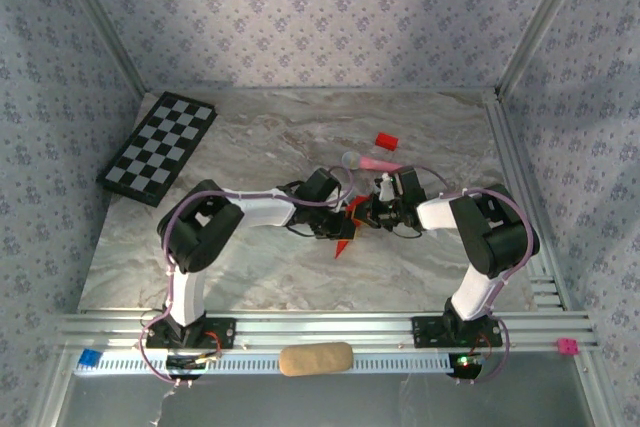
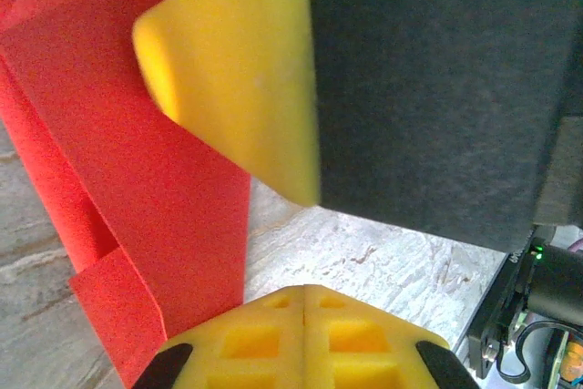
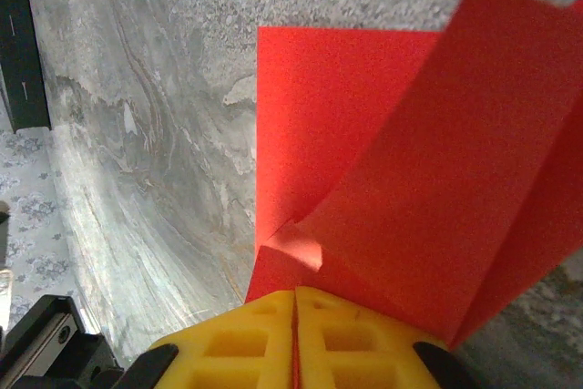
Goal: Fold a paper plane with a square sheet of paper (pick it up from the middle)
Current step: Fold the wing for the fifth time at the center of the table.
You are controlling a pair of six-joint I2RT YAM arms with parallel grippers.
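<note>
The bright red paper, partly folded, with a sharp tip pointing toward the near edge, is held up over the middle of the table between both arms. My right gripper is shut on its lower edge, and folded flaps of the paper fan out above the yellow fingers. My left gripper is shut with nothing visible in its seam. The red paper hangs just to its left. The right gripper's yellow finger looms close above.
A small red block and a pink stick with a grey round head lie behind the grippers. A checkerboard sits at the far left. A tan pad rests on the near rail.
</note>
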